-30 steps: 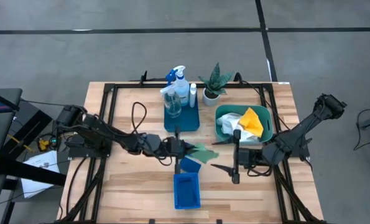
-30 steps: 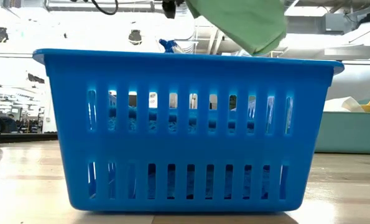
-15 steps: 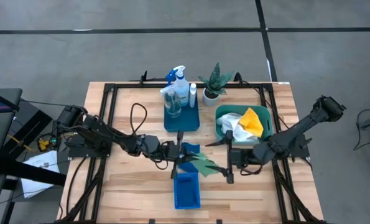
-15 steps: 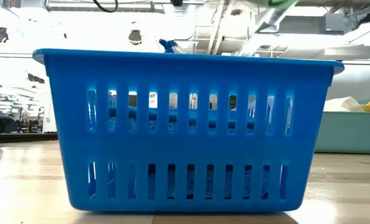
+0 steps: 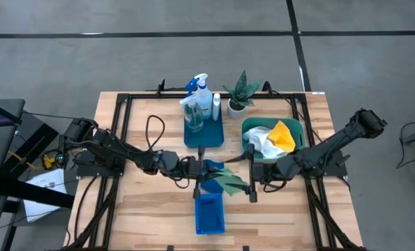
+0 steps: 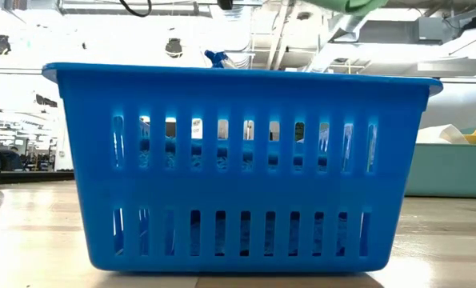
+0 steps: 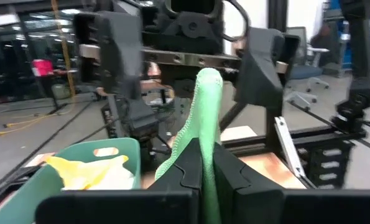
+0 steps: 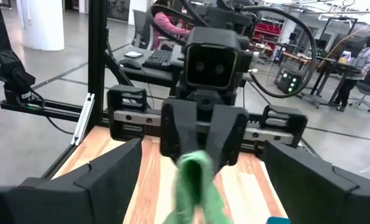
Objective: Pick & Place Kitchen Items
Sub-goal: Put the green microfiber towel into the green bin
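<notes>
1. While the left gripper (image 5: pixel 206 169) pinches the green cloth (image 5: pixel 227 181) with its fingers pressed together on the fabric, the cloth hangs in the air over the middle of the table (image 5: pixel 144 209), just above the far end of the blue basket (image 5: pixel 209 214).
2. Facing it from the other side, the right gripper (image 5: pixel 250 176) has its fingers spread wide, one on each side of the cloth's free end; whether they touch it cannot be told.
3. Seen from the left wrist, the cloth (image 7: pixel 204 124) rises as a narrow upright fold between that arm's own fingers (image 7: pixel 188 168), with the right gripper's two pads standing apart beyond it.
4. Seen from the right wrist, the cloth (image 8: pixel 196 177) droops below the left gripper's closed tips (image 8: pixel 200 140).
5. In the low view the basket (image 6: pixel 238 168) fills the foreground, its rim level, and only a green corner (image 6: pixel 358 5) of the cloth shows at the top edge.
6. The teal tub (image 5: pixel 250 148), holding the white cloth (image 5: pixel 261 141) and the yellow cloth (image 5: pixel 284 136), sits close behind the right arm.
7. At the far edge, the blue tray (image 5: pixel 203 134) carries the spray bottle (image 5: pixel 199 89), the white bottle (image 5: pixel 215 106) and the clear bottle (image 5: pixel 192 115); the potted plant (image 5: pixel 238 94) stands just beside it.
8. Bare wood lies open to the left and right of the basket along the table's near edge.
</notes>
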`<move>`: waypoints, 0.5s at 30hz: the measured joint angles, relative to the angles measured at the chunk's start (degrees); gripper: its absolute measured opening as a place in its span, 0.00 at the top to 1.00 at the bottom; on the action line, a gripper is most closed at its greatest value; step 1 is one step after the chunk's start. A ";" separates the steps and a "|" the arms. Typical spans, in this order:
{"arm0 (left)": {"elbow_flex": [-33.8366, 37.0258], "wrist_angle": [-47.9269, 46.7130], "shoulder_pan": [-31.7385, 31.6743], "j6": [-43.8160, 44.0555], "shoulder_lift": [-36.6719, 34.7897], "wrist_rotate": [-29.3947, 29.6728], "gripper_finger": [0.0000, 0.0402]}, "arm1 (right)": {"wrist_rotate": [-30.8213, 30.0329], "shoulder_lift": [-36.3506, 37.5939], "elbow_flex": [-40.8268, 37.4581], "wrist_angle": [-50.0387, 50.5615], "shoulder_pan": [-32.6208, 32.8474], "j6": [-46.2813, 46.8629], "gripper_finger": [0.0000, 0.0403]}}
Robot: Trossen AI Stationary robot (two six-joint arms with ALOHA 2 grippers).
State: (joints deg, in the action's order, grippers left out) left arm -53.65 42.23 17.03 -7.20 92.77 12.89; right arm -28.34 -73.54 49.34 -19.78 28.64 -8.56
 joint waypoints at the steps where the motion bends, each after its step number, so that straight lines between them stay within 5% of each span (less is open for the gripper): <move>1: 0.00 0.30 0.15 0.00 0.00 0.72 1.00 | 0.00 0.00 0.00 0.03 0.00 0.00 0.19; 15: 0.04 2.76 1.00 0.15 0.00 0.79 1.00 | 0.00 0.00 0.00 -0.04 0.13 0.46 0.21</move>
State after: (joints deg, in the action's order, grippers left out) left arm -53.60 44.99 18.02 -7.05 92.77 13.68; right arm -28.34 -73.54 49.34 -19.81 28.77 -8.10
